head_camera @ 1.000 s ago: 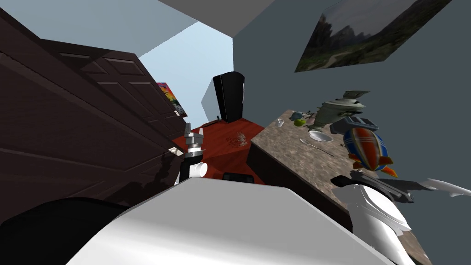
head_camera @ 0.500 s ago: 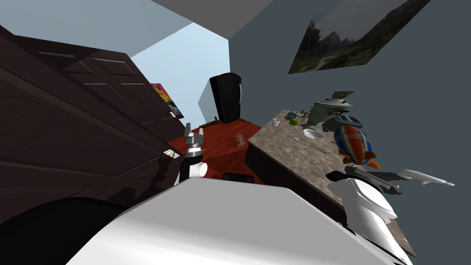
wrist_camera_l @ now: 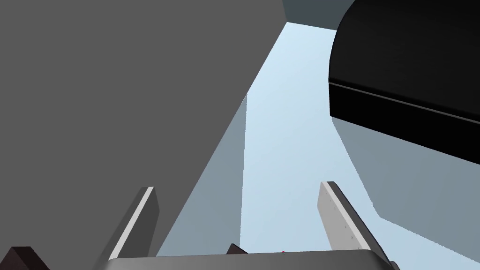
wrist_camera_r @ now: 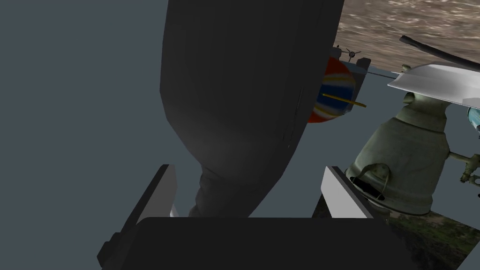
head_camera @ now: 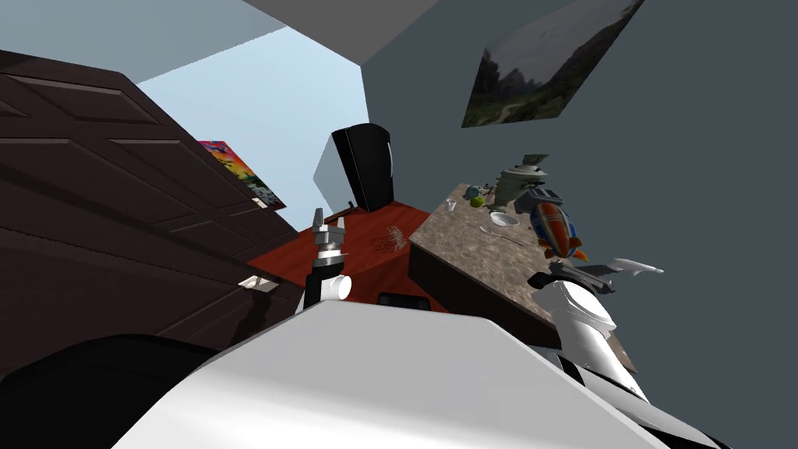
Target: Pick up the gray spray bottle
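Observation:
The gray spray bottle (wrist_camera_r: 243,93) is a dark grey, tapering body. It lies along my right gripper (wrist_camera_r: 248,173), neck end toward the gripper's body, and hangs off the counter in front of the blue-grey wall. The gripper is open around it, one finger (wrist_camera_r: 165,187) on each side. In the head view the right arm's dark hand (head_camera: 578,277) reaches out past the counter's near end. My left gripper (head_camera: 327,228) is raised in front of my chest over the red floor, and the left wrist view shows it (wrist_camera_l: 239,185) open with nothing between its fingers.
A stone-patterned counter (head_camera: 467,249) runs along the right wall. On it are a striped blimp toy (head_camera: 555,228), a greenish samovar (head_camera: 520,178), a white bowl (head_camera: 503,219), a glass (head_camera: 451,204) and a green fruit (head_camera: 477,202). Dark doors (head_camera: 117,210) stand on the left, a black cabinet (head_camera: 365,165) ahead.
The whole head picture has shifted, so I have turned. The counter and its things have slid left and look smaller. My right arm has come along, and the left arm holds its pose.

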Controlling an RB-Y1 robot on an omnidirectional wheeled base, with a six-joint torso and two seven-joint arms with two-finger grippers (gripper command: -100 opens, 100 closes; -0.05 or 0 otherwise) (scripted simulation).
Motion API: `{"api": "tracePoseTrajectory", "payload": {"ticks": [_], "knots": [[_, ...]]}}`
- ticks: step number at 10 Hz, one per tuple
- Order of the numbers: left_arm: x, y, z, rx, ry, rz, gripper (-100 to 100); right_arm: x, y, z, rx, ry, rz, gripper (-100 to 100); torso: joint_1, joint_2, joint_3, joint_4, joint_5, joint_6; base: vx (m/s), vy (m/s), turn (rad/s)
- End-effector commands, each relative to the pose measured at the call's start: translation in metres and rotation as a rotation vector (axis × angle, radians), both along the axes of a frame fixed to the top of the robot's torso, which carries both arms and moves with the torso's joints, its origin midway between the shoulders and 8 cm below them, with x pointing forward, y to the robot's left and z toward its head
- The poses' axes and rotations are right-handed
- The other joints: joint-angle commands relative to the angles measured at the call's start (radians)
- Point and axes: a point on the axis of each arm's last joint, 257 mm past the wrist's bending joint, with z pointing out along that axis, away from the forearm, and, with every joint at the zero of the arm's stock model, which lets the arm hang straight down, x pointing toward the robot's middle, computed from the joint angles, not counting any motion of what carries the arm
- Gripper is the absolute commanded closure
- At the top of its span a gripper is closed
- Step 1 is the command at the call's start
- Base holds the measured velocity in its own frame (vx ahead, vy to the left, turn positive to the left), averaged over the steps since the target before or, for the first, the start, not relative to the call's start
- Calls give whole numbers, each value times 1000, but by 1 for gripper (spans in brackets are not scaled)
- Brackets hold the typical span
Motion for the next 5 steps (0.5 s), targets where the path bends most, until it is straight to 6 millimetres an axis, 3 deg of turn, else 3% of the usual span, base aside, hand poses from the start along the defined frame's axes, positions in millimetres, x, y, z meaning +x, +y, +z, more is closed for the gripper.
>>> {"api": "tracePoseTrajectory", "payload": {"ticks": [1,2,3,4,5], "knots": [[0,0,0,0,0,0,0,13,10,3,1,-2,24,-100,0,0,0,0,0,0,48,-1,-147],[0,0,0,0,0,0,0,34,21,4,0,-1,59,-100,1,1,0,0,0,-1,45,-16,-184],[0,0,0,0,0,0,0,53,32,7,-3,-3,90,-100,0,1,0,0,0,-1,63,-17,-401],[0,0,0,0,0,0,0,54,34,6,-3,-1,94,-100,0,1,0,0,0,0,47,-6,-130],[0,0,0,0,0,0,0,74,46,8,-7,0,128,-100,0,1,0,0,0,-2,48,-12,-189]]}}
